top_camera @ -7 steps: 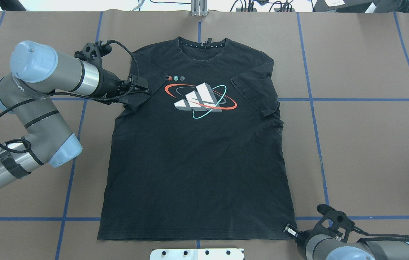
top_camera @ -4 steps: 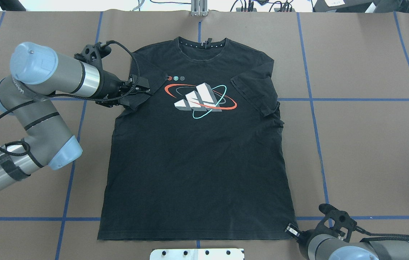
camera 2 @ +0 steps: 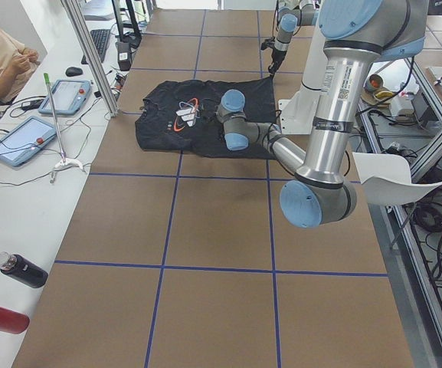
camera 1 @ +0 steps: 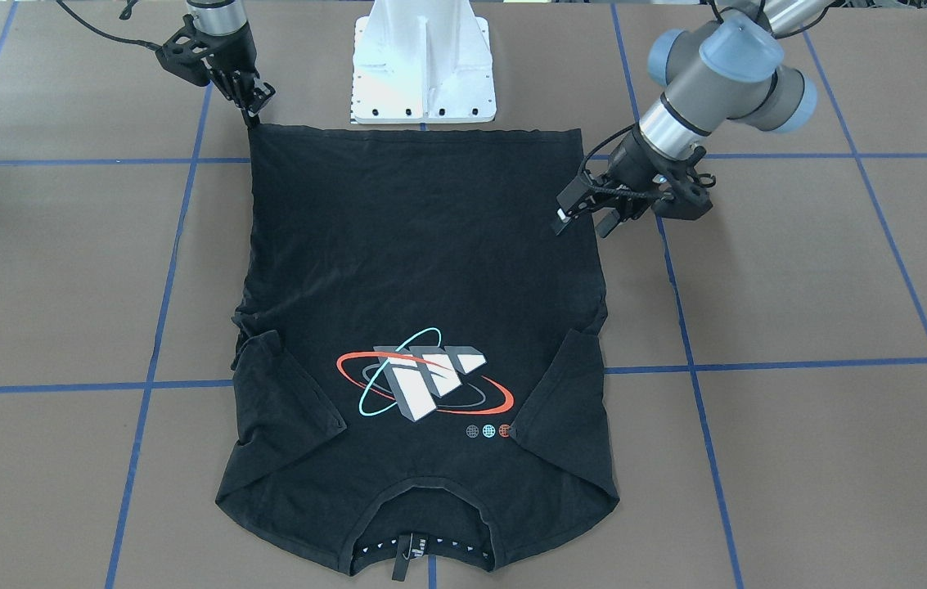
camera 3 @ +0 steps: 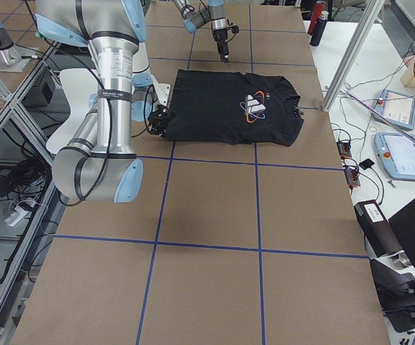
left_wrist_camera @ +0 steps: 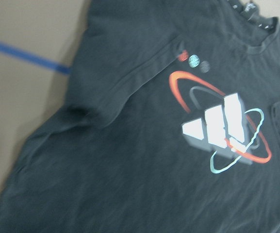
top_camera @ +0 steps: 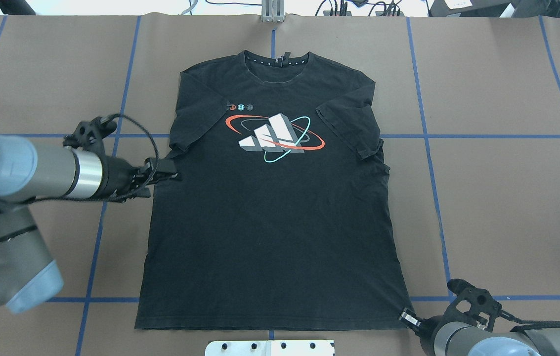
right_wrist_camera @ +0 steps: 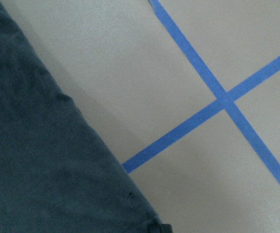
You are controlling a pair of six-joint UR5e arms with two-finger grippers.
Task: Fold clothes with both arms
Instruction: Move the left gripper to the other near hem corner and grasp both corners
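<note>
The black T-shirt (top_camera: 270, 222) lies flat on the brown table, orbit graphic (top_camera: 275, 137) up, collar at the far side, both sleeves folded inward. It also shows in the front view (camera 1: 422, 245) and the left wrist view (left_wrist_camera: 130, 170). My left gripper (top_camera: 168, 175) is open and empty, raised over the shirt's left edge on the near side of the folded sleeve; the front view (camera 1: 582, 219) shows its fingers apart. My right gripper (top_camera: 405, 315) is shut on the shirt's near right hem corner, as the front view (camera 1: 254, 110) shows. The right wrist view shows that corner (right_wrist_camera: 33, 170).
The white pedestal base (camera 1: 424, 61) stands just in front of the shirt's hem. Blue tape lines (top_camera: 428, 148) cross the brown table cover. A metal post (top_camera: 272, 12) stands at the far edge. Tablets (camera 2: 21, 142) and bottles (camera 2: 21, 270) sit on the operators' side.
My left gripper drew back toward the robot, down along the shirt's left edge. My right gripper closed on the hem corner and rose slightly.
</note>
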